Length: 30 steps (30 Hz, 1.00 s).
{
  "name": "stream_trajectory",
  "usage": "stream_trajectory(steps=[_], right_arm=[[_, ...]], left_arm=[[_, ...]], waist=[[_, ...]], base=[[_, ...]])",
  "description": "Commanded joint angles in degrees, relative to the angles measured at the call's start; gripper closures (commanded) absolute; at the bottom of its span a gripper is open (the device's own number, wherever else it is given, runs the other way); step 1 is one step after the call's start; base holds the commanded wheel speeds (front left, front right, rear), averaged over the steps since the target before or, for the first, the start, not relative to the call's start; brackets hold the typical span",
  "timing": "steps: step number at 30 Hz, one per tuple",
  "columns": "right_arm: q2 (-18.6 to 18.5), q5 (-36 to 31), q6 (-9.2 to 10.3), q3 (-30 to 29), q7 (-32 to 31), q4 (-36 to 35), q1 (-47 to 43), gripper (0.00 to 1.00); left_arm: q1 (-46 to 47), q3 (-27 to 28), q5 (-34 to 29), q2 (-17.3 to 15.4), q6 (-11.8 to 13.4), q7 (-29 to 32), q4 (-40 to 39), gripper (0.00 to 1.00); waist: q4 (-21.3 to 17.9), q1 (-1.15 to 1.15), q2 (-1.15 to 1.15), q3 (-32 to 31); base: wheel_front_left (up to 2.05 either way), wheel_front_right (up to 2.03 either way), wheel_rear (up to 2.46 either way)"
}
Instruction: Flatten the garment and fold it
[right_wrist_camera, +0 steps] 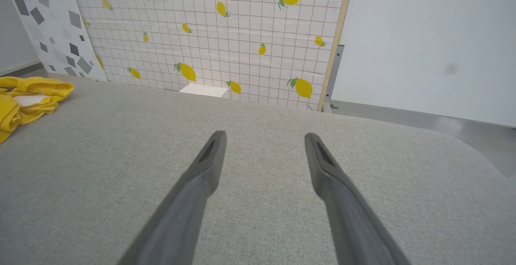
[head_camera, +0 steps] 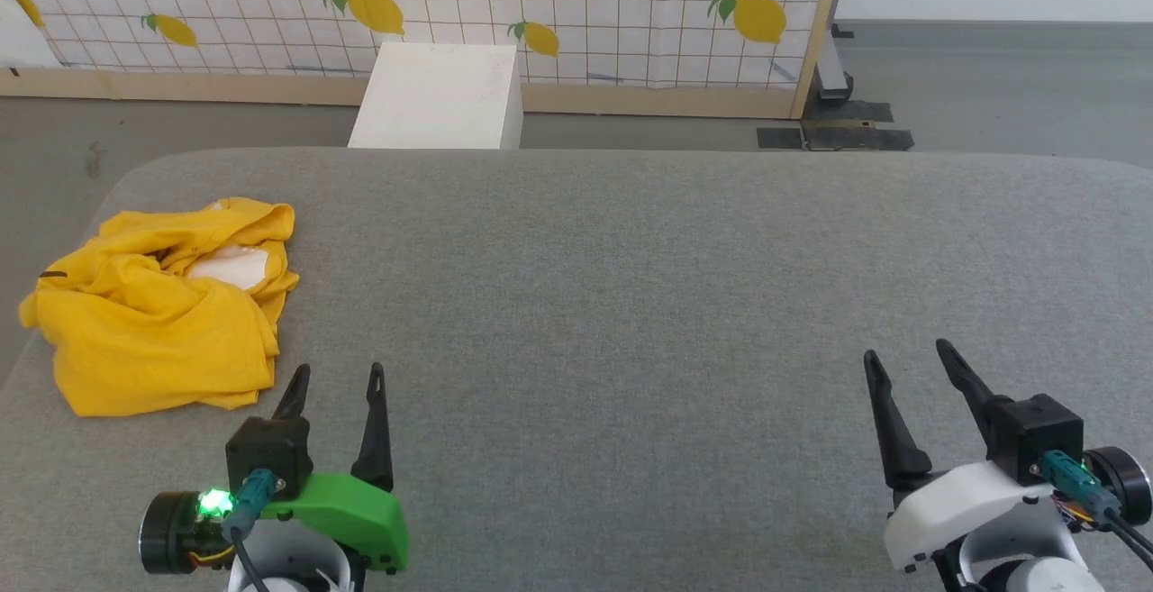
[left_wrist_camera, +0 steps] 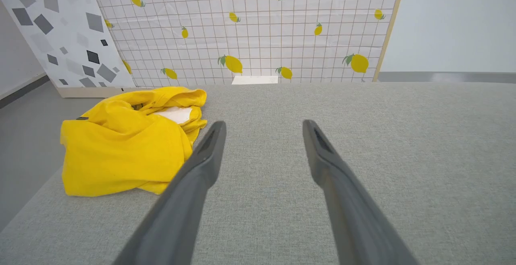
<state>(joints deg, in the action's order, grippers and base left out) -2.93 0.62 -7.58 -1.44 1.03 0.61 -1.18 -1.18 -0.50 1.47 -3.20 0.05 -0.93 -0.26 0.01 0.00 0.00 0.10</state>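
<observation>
The garment (head_camera: 153, 322) is a bright yellow shirt lying crumpled in a heap at the left end of the grey padded table (head_camera: 630, 286), with a white patch showing in its folds. My left gripper (head_camera: 338, 377) hovers low at the near left, just right of the heap, open and empty. In the left wrist view the garment (left_wrist_camera: 125, 144) lies left of the left gripper (left_wrist_camera: 264, 126), close to one fingertip. My right gripper (head_camera: 905, 353) stands open and empty at the near right, far from the cloth. The right wrist view shows the right gripper (right_wrist_camera: 265, 136) open, with the garment (right_wrist_camera: 24, 103) at the left edge.
A white box (head_camera: 441, 96) stands on the floor beyond the table's far edge. Behind it runs a lemon-print grid panel (head_camera: 558, 6) with a wooden frame. The table's left edge (head_camera: 36, 340) is close to the heap. Grey floor lies to the far right.
</observation>
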Motion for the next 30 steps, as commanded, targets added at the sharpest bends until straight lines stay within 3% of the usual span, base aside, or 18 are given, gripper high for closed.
stream_trajectory(steps=[1,30], right_arm=[[0.01,0.78,0.01,-0.45,0.64,0.21,-0.34,0.0],[0.02,1.55,0.03,-3.17,4.04,-0.03,-0.84,0.0]], left_arm=[[-0.42,0.06,0.45,0.03,-0.14,-0.66,-0.16,0.0],[-1.32,-0.06,3.72,0.11,-0.19,-4.08,-0.51,0.0]], waist=[[0.02,0.0,0.0,0.02],[3.19,0.0,0.0,0.3]], base=[[0.0,0.0,0.0],[0.0,0.0,0.0]])
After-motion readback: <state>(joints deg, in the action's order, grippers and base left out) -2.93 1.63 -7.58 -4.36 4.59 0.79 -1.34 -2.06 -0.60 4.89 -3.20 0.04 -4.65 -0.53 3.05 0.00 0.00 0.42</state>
